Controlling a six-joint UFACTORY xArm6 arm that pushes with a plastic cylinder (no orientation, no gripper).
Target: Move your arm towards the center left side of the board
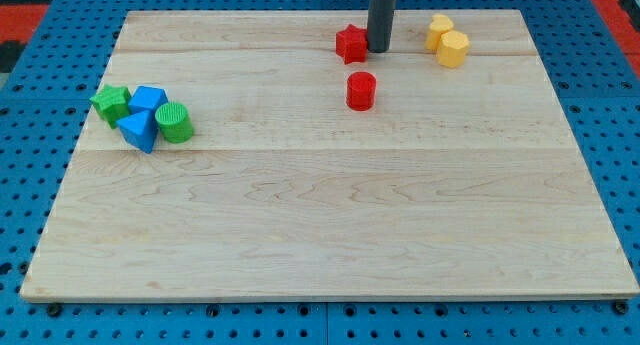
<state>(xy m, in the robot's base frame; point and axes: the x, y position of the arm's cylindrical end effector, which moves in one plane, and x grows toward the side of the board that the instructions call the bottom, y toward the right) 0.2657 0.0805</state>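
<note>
My tip (379,49) stands near the view's top centre of the wooden board (320,215), just right of a red star block (351,43), touching or nearly touching it. A red cylinder (361,90) lies a little below the tip. At the centre left of the board sits a cluster: a green star (111,102), a blue cube (149,98), a blue triangular block (139,130) and a green cylinder (175,122). The tip is far to the right of this cluster.
Two yellow blocks, one (439,28) and a hexagonal one (454,48), lie at the view's top right, right of the tip. The board rests on a blue pegboard table (30,185).
</note>
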